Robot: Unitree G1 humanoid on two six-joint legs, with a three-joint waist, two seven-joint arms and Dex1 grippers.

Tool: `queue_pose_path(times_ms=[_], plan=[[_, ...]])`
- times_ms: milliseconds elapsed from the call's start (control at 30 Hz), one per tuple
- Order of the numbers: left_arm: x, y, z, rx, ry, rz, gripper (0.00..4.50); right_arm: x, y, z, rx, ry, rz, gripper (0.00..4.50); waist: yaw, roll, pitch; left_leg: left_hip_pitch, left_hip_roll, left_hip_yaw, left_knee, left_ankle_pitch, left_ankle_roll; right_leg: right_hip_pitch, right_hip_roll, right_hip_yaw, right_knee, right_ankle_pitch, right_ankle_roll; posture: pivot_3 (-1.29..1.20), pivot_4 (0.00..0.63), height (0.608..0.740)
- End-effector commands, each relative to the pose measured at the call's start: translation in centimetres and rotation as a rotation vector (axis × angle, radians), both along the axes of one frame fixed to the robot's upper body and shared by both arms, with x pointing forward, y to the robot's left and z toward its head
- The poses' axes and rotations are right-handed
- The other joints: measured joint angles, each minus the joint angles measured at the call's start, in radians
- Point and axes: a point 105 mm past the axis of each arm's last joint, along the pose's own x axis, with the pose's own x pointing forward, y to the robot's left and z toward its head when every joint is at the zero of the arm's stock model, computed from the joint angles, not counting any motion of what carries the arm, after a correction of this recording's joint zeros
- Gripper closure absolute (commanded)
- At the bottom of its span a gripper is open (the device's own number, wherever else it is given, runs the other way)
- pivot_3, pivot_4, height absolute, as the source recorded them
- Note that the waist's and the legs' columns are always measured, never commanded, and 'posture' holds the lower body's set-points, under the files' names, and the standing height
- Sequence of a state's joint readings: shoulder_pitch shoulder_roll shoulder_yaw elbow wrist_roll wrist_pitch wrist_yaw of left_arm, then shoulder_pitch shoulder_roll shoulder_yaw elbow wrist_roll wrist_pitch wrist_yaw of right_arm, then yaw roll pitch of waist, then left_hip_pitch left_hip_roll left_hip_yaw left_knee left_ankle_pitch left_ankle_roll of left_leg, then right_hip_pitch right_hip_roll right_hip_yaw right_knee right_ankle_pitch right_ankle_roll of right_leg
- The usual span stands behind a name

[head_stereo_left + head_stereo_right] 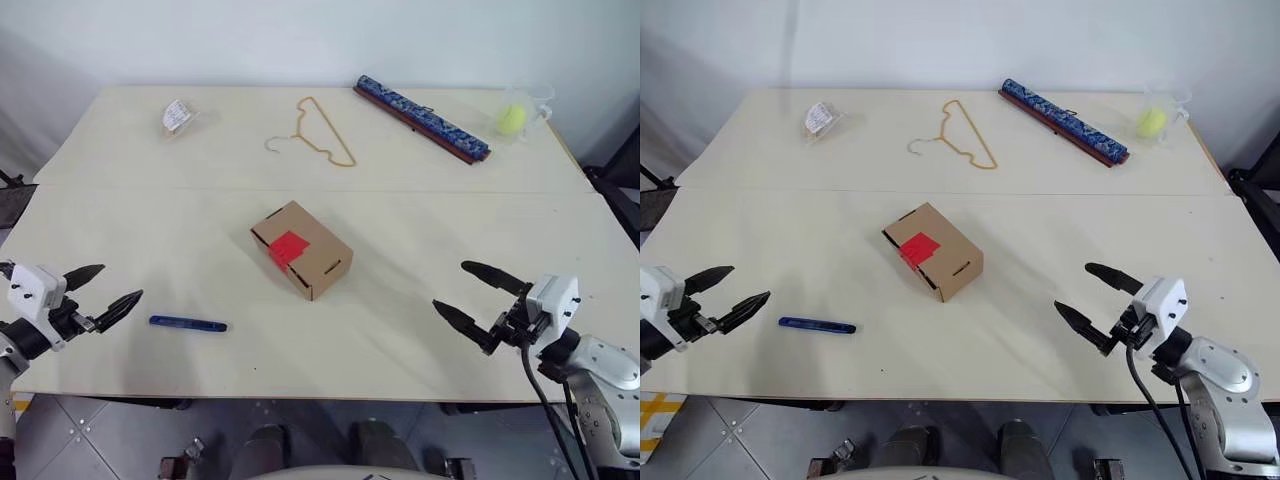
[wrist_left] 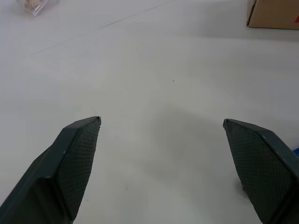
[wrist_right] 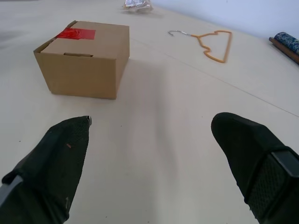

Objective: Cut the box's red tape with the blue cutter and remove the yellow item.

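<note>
Surface: a pale cream table (image 1: pixel 420 215) before a white wall, with a seam running across it between the far and near halves.
Box: the box (image 1: pixel 301 249) sits shut near the middle of the near half, turned at an angle to the table edge, its slot cut-outs facing the near side.
Tape: a red tape (image 1: pixel 288 247) patch lies over the top of the box and folds down the face toward the robot's left.
Cutter: the cutter (image 1: pixel 188 323) lies flat near the table's front edge, left of the box and well apart from it.
Left gripper: the left gripper (image 1: pixel 103 291) hovers over the front left corner, just beside the cutter's end, fingers spread wide with nothing between them.
Right gripper: the right gripper (image 1: pixel 477 295) hovers over the front right part, well apart from the box, aimed toward it, fingers spread wide and holding nothing.
Far side: a gold wire hanger (image 1: pixel 318 135) lies flat behind the box; a small clear packet (image 1: pixel 178 118) sits to its left; a long blue patterned bar (image 1: pixel 422 117) lies diagonally to its right; a yellow-green ball in a clear cup (image 1: pixel 517 117) stands at the far right corner.
</note>
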State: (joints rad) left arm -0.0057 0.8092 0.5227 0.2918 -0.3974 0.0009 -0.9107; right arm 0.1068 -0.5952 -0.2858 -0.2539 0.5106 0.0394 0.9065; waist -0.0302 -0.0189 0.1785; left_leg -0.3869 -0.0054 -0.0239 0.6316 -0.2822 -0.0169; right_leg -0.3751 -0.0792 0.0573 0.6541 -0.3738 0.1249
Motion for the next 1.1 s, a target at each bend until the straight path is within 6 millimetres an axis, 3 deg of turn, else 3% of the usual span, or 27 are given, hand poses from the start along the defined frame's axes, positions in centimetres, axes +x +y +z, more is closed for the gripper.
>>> queue_pose_path(times_ms=[33,233,333,433,533,667,800,833,867,1000,1100], plan=[[0.0,0.3,0.6,0.037,-0.013,-0.002,0.04,-0.5,-0.2,1.1,-0.021,-0.051,0.000,0.00,0.001,0.000,0.000,0.000,0.000,0.000,0.000,0.000,0.000,0.000,0.000,0.000,0.000,0.000,0.000,0.00,0.150,0.740],[0.2,0.1,0.8,-0.050,0.005,-0.002,0.04,-0.7,0.6,1.3,-0.024,-0.038,0.023,0.00,0.000,0.000,0.000,0.000,0.000,0.000,0.000,0.000,0.000,0.000,0.000,0.000,0.001,0.000,0.000,0.00,0.150,0.740],[0.9,-1.4,1.4,-0.045,0.009,-0.069,0.04,-0.9,1.5,1.5,-0.039,-0.025,0.069,0.00,0.001,0.000,0.000,0.000,0.000,0.000,0.000,0.000,0.000,0.000,0.000,0.000,0.001,0.000,0.000,0.00,0.150,0.740],[2.4,-3.2,2.7,-0.039,-0.019,-0.130,0.62,-1.3,2.9,1.1,-0.081,0.026,0.124,0.58,0.006,0.000,0.000,0.000,0.000,-0.001,0.001,0.000,0.000,0.000,0.000,0.000,0.001,0.000,0.000,0.00,0.150,0.740],[4.1,-5.2,3.8,-0.033,-0.039,-0.186,1.56,-1.6,4.4,0.2,-0.126,0.078,0.162,1.61,0.007,-0.001,0.000,-0.001,0.000,-0.003,0.002,0.000,0.000,0.001,0.000,-0.001,0.001,0.000,0.000,0.00,0.150,0.740],[9.4,-9.6,4.9,0.044,-0.094,-0.258,2.84,-0.6,8.8,-1.9,-0.185,0.130,0.209,3.03,0.012,-0.001,0.000,-0.001,-0.001,-0.004,0.005,0.001,-0.001,0.001,0.001,-0.004,0.003,0.000,0.000,0.00,0.150,0.740],[12.3,-11.6,5.6,0.047,-0.122,-0.265,4.11,0.8,10.8,-2.4,-0.194,0.101,0.215,4.47,-0.001,-0.001,0.000,-0.004,-0.002,-0.003,0.012,0.001,-0.001,-0.001,0.002,-0.010,0.007,0.001,0.003,0.00,0.150,0.740],[12.9,-12.2,5.6,0.050,-0.124,-0.273,4.44,1.0,11.2,-2.7,-0.214,0.098,0.231,4.50,-0.003,-0.003,0.001,-0.004,-0.002,-0.002,0.014,0.000,-0.001,-0.001,0.003,-0.010,0.007,0.001,0.003,0.00,0.150,0.740],[13.4,-12.6,5.4,0.064,-0.117,-0.279,4.49,1.3,11.6,-3.0,-0.231,0.099,0.238,4.50,-0.003,-0.003,0.001,-0.004,-0.001,0.000,0.015,-0.002,0.001,-0.001,0.003,-0.010,0.007,0.002,0.003,0.00,0.150,0.740],[14.9,-13.9,4.2,0.141,-0.068,-0.284,4.49,3.4,12.9,-3.3,-0.205,0.114,0.177,4.50,0.001,-0.004,0.002,-0.004,-0.001,0.001,0.015,-0.002,0.002,-0.003,0.003,-0.012,0.007,0.002,0.004,0.00,0.150,0.740],[14.8,-15.1,3.4,0.157,-0.022,-0.350,4.49,4.3,13.8,-2.9,-0.191,0.104,0.163,4.50,0.002,-0.004,0.002,-0.005,-0.001,0.001,0.015,-0.002,0.001,-0.003,0.002,-0.012,0.007,0.002,0.004,0.00,0.150,0.740]])
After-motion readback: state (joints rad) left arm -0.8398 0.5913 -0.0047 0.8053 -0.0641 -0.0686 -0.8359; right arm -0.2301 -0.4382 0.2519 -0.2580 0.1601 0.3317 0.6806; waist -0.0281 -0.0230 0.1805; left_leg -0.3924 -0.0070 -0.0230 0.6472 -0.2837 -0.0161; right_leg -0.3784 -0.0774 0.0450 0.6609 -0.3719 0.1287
